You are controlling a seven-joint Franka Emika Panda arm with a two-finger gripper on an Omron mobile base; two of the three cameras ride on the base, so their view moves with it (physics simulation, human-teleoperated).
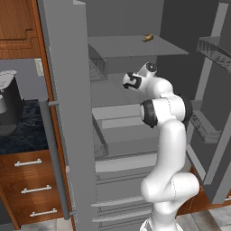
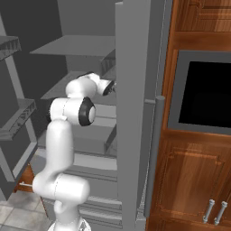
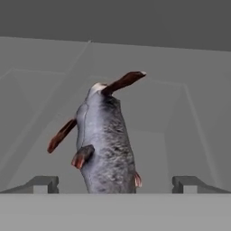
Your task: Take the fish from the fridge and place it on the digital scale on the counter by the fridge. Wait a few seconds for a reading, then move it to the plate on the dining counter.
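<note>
The left base view looks from behind and left of the arm (image 1: 164,149), forward and slightly down into the open fridge (image 1: 131,117), with the left door's edge close in front and a strip of the counter (image 1: 20,131) and wood drawers at its left margin. The right base view looks from behind and right of the arm (image 2: 63,149), into the same fridge (image 2: 85,113), with the black microwave (image 2: 205,92) at its right. Both share the arm and the grey shelves. The hand view sits very near, looking along the gripper (image 3: 115,184) at the fish (image 3: 106,144) on a grey shelf.
</note>
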